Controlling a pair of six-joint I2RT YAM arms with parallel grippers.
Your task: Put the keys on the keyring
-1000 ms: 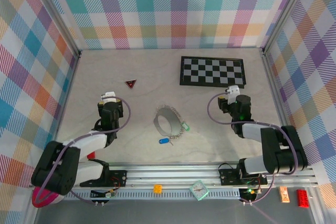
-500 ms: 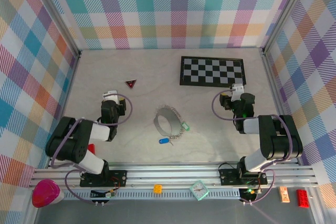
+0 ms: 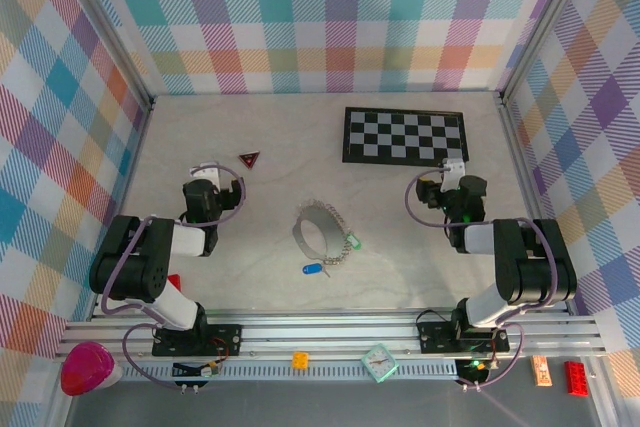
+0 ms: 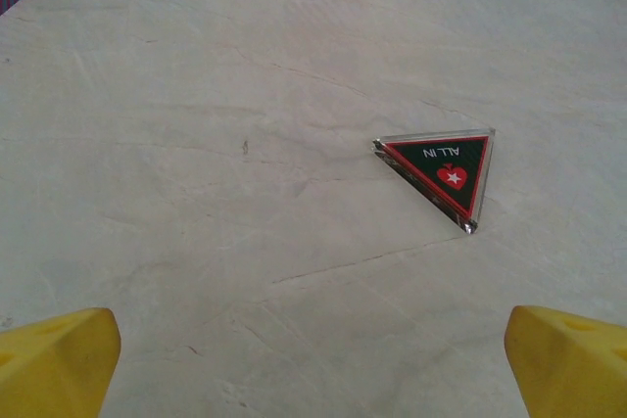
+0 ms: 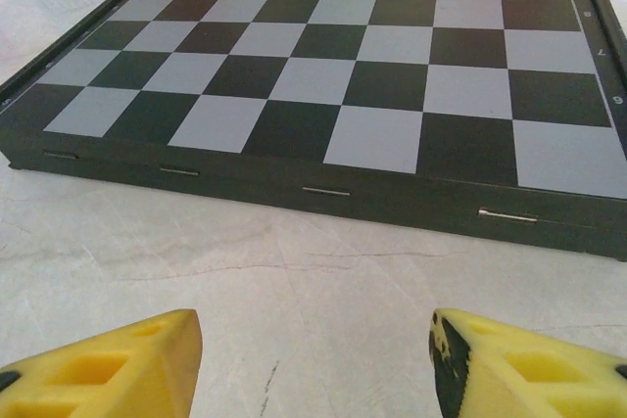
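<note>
The keyring (image 3: pixel 299 232) is seen at the middle of the surface (image 3: pixel 250 257), between the left gripper (image 3: pixel 206 177) and the right gripper (image 3: pixel 452 171) and well apart from both. It is shown as a thin grey band-like loop with a short silvery chain. The mint-green key (image 3: pixel 352 243) is found just right of the loop, the blue key (image 3: pixel 311 270) just on its near side. The left gripper is spread wide, the right only part open, with nothing held in either. A dark red triangle (image 4: pixel 443 171) is faced by the left one, a checkerboard (image 5: pixel 333 75) by the right.

The keyring (image 3: pixel 318 230) is lying mid-way across the bench (image 3: pixel 250 272), the keys (image 3: pixel 312 270) resting just beside its near-right side, the checkerboard (image 3: pixel 403 135) sitting behind-right, the triangle (image 3: pixel 249 158) behind-left.
</note>
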